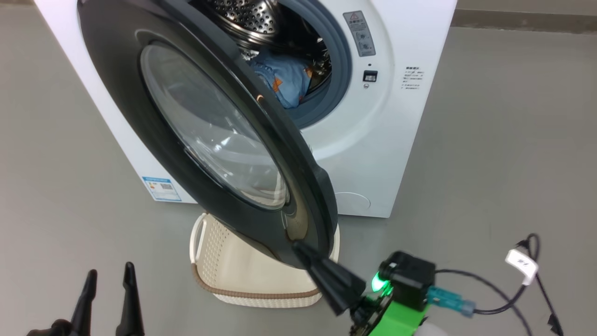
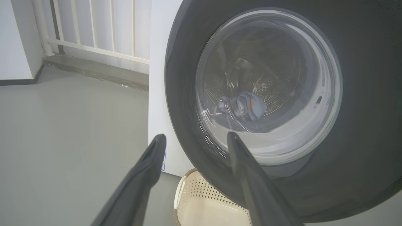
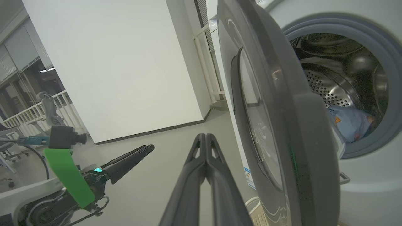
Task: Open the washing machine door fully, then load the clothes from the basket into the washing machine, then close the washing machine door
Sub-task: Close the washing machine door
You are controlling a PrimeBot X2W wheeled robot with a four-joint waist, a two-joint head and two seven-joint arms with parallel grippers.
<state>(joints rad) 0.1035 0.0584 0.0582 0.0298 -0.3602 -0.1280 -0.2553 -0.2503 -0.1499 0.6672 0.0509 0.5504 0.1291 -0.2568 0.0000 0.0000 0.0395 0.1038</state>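
Door: the washing machine door (image 1: 210,126) stands partly open, its outer face turned toward the robot.
Right gripper (image 1: 301,248): fingers pressed together, tips at the door's lower free rim; whether they touch it cannot be told.
Left gripper (image 1: 109,273): fingers spread wide with nothing between them, low and left, apart from the door.
Clothes (image 1: 284,79): blue garment lying in the steel drum (image 1: 252,18).
Basket (image 1: 252,294): on the floor beneath the door's lower rim, before the washing machine (image 1: 373,140).

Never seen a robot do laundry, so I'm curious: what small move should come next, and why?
Probably push the washing machine door toward shut with the closed right claw at its rim: the clothes lie in the drum and the basket looks empty where visible.
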